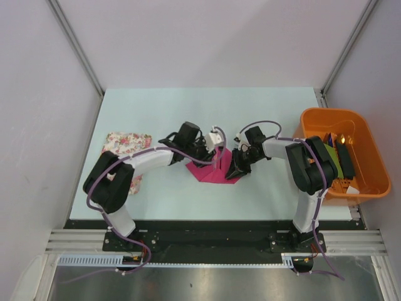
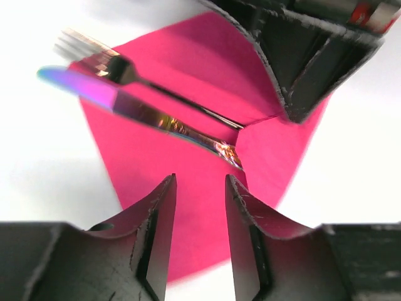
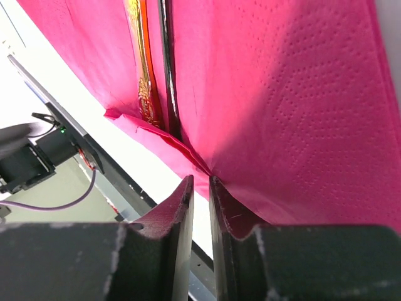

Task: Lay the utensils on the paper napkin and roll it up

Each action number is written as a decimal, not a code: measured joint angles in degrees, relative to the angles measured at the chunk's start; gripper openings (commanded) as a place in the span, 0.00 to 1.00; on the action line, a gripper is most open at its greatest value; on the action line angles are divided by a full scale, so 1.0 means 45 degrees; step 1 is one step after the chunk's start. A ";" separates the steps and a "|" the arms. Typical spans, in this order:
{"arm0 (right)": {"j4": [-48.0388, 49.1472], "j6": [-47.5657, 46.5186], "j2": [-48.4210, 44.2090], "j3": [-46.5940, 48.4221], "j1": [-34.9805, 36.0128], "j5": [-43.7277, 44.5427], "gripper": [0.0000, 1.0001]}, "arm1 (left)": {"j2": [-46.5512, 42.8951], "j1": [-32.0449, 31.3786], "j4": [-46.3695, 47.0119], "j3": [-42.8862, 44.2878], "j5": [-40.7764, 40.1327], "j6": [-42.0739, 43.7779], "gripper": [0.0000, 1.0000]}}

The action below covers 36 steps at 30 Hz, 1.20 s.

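The right gripper (image 3: 200, 183) is closed to a sliver on a folded-over edge of the paper napkin (image 3: 301, 94), low in the right wrist frame. The left gripper (image 2: 199, 185) is spread and empty over the napkin's lower part. A fork (image 2: 119, 66) and an iridescent knife (image 2: 144, 111) lie side by side on the napkin, handles running under the fold. In the top view the napkin sits mid-frame on the table (image 1: 188, 106), with an orange tub (image 1: 369, 157) at right and a floral mat (image 1: 127, 143) at left.

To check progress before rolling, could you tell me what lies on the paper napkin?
A fork and an iridescent knife lie side by side on the paper napkin; its folded-over flap hides their handle ends.
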 measured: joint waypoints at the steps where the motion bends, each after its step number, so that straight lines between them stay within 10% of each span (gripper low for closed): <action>1: -0.0005 -0.0039 0.0000 0.0015 0.0000 0.0044 0.19 | -0.0272 0.0291 -0.0175 0.0000 0.0364 -0.0529 0.39; 14: -0.0053 -0.0214 0.0000 0.0141 0.0005 0.0374 0.17 | -0.0131 0.1379 -0.0685 -0.0850 0.5013 -0.5838 0.15; 36: -0.0321 -0.0559 0.0005 0.0379 0.0034 0.0627 0.17 | 0.3007 0.2030 -0.0155 -0.0559 0.6154 -0.8170 0.13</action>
